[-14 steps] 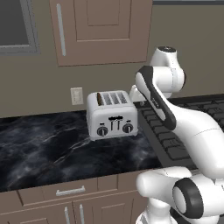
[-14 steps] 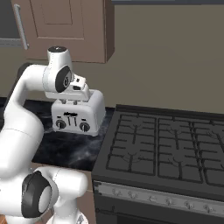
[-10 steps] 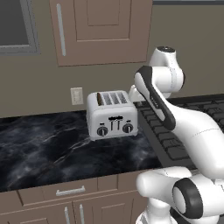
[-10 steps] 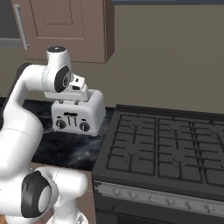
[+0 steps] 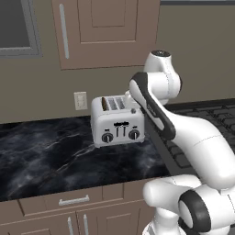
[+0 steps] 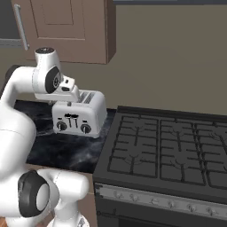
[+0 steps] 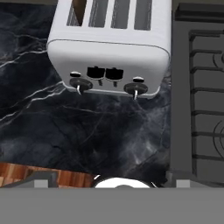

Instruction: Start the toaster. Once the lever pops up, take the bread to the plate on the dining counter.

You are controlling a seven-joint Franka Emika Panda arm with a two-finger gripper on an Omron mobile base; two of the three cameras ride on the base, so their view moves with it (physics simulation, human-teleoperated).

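- Black white-veined marble countertop (image 5: 50, 156) on brown base drawers (image 5: 69, 202);
- brown wall cabinet (image 5: 108, 32) above;
- black gas stove (image 6: 173, 155) adjoining;
- beige wall outlet (image 5: 80, 100).

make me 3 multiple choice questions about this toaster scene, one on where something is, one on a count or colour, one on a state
1. What stands directly beside the toaster, on the robot's right?
A. a sink
B. a black gas stove
C. a microwave

2. How many slots does the toaster's top have?
A. two
B. three
C. four

3. Where is the bread now?
A. sitting down in the toaster's leftmost slot
B. lying on the counter
C. held in the gripper

Answers:
1. B: in the right base view the stove and its grates begin right at the toaster's side.
2. C: the hand view shows four openings in a row across the top.
3. A: the left base view shows a brown slice inside the leftmost slot, with nothing lying on the black marble counter.
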